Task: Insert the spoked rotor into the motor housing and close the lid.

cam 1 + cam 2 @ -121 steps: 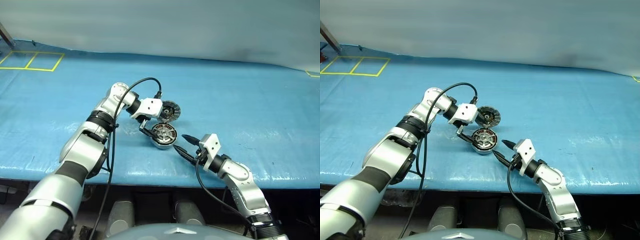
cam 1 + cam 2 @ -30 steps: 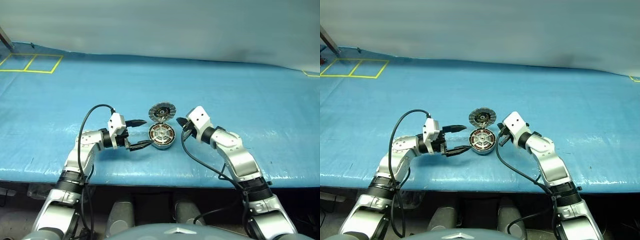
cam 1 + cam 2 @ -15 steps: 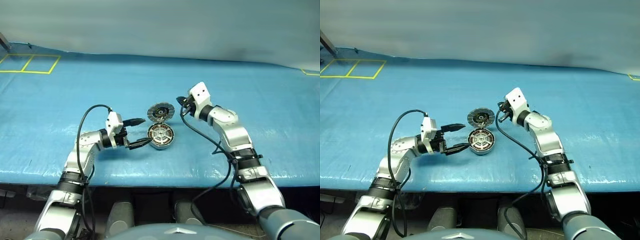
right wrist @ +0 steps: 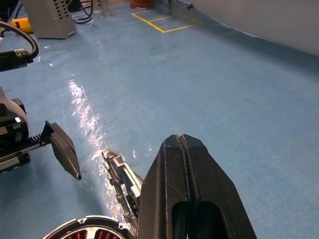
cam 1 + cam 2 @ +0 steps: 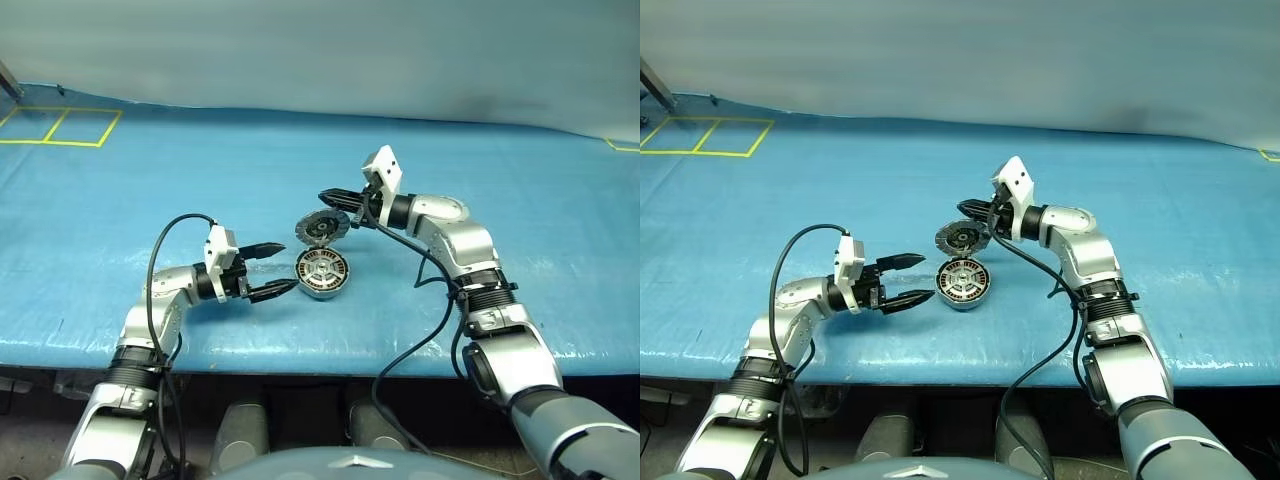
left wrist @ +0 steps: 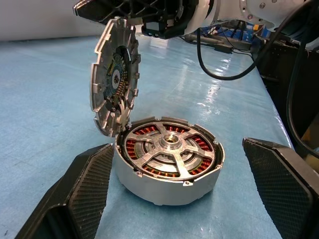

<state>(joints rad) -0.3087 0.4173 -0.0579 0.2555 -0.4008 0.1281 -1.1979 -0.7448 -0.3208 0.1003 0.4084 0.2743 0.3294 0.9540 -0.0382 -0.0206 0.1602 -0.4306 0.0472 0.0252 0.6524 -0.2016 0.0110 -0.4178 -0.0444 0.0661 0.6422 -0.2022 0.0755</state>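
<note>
R gripper (image 5: 333,194) rose above lid (image 5: 322,226).

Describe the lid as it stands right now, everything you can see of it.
The lid is a round grey metal disc with a notched, ribbed edge and a dark centre showing small coloured parts on its inner face. It stands open, nearly upright, joined at its lower edge to the rim of the motor housing, which sits on the blue table with the spoked rotor already inside. The shut right gripper is just above and behind its top edge; contact cannot be told.
</note>
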